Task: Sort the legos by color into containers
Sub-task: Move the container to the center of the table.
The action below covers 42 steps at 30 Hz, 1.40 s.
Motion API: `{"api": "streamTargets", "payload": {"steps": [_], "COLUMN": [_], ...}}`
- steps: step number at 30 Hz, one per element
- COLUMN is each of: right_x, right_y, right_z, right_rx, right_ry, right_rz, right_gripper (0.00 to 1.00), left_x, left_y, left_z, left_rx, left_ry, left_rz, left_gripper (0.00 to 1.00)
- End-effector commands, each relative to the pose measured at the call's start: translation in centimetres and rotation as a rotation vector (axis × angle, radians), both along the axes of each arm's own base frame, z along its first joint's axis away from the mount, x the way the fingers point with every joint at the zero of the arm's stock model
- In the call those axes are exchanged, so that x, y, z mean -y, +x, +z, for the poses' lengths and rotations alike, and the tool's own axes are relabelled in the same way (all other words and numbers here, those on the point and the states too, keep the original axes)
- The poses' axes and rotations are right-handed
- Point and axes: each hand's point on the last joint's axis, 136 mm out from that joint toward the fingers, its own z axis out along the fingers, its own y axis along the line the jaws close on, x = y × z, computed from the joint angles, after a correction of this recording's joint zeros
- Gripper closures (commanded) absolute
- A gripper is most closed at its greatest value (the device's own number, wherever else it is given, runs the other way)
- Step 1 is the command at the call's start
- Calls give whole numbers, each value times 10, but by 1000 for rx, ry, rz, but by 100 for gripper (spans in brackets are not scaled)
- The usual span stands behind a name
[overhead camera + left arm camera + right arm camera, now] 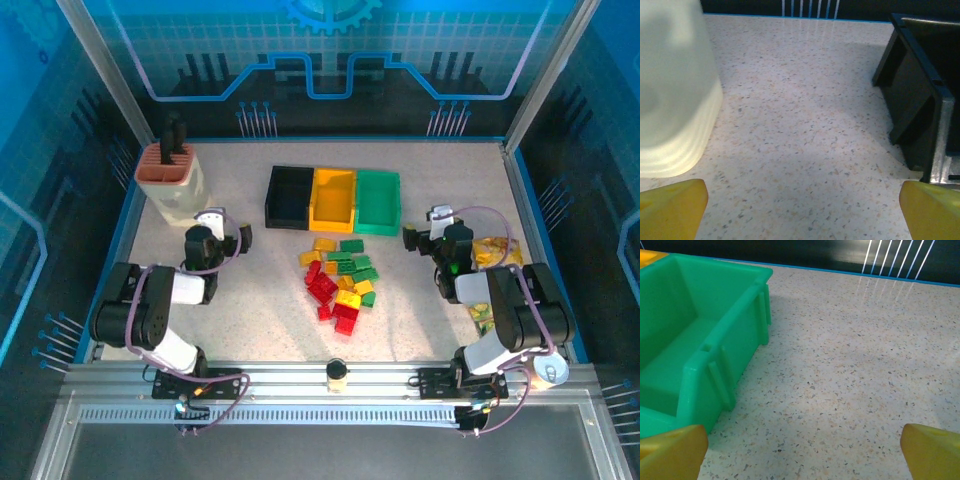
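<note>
The legos (pixel 340 278), a loose pile of red, yellow and green bricks, lie mid-table just in front of the containers. The containers stand in a row at the back: a black bin (pixel 288 196), a yellow bin (pixel 333 200) and a green bin (pixel 377 202), all looking empty. My left gripper (pixel 222 228) rests left of the pile, open over bare table (pixel 802 210), with the black bin (pixel 920 100) ahead on its right. My right gripper (pixel 428 228) sits right of the pile, open over bare table (pixel 802 452), beside the green bin's wall (pixel 740 340).
A beige knife block (pixel 172 178) with black handles stands at the back left, close to my left gripper (pixel 675 90). Yellow and green snack bags (pixel 495 252) lie by the right arm. Blue-edged walls ring the table.
</note>
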Motion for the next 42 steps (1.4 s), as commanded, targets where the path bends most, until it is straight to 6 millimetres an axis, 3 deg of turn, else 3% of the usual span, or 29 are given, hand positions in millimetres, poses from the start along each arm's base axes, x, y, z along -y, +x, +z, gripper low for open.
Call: {"api": "streamTargets", "payload": {"steps": [1, 3, 4, 5, 7, 8, 11, 13, 18, 22, 26, 31, 34, 36, 42], "right_x": [-13, -25, -22, -2, 46, 46, 34, 25, 8, -3, -40, -56, -66, -67, -74], "right_y": [-5, -9, -12, -20, -48, -46, -40, -35, -19, 0, 24, 36, 40, 43, 50], "right_z": [49, 88, 105, 112, 111, 109, 108, 113, 113, 111, 121, 97, 84, 78, 51], "right_rx": [76, 110, 109, 29, -91, -136, -263, -324, -456, -560, -592, -752, -852, -864, -942], "right_ry": [-99, -60, 8, 141, 285, 383, 572, 550, 560, 609, 745, 527, 409, 316, 259], "right_rz": [10, 36, -18, -183, -515, -483, -415, -391, -371, -366, -127, -131, -110, -115, -112], "right_gripper": [0, 0, 0, 0, 0, 0, 0, 0, 0, 0, 0, 1, 10, 15, 30], "left_x": [-5, 8, 9, 10, 16, 26, 94, 102, 113, 104, 111, 99, 92, 88, 88], "left_y": [2, -1, -3, -6, -16, -18, -25, -26, -14, 6, 34, 64, 78, 84, 94], "left_z": [52, 87, 102, 120, 133, 138, 165, 169, 141, 126, 118, 80, 60, 50, 19], "left_rx": [69, 28, -8, -65, -189, -235, -295, -293, -543, -685, -752, -854, -874, -880, -928], "left_ry": [86, 79, 38, -43, -210, -293, -529, -616, -489, -359, -339, -277, -242, -237, -265], "left_rz": [83, 81, 110, 155, 191, 178, -139, -100, -100, -47, -59, 10, 46, 59, 75], "left_gripper": [1, 1, 1, 1, 1, 1, 1, 1, 1, 1, 6, 20, 26, 27, 28]}}
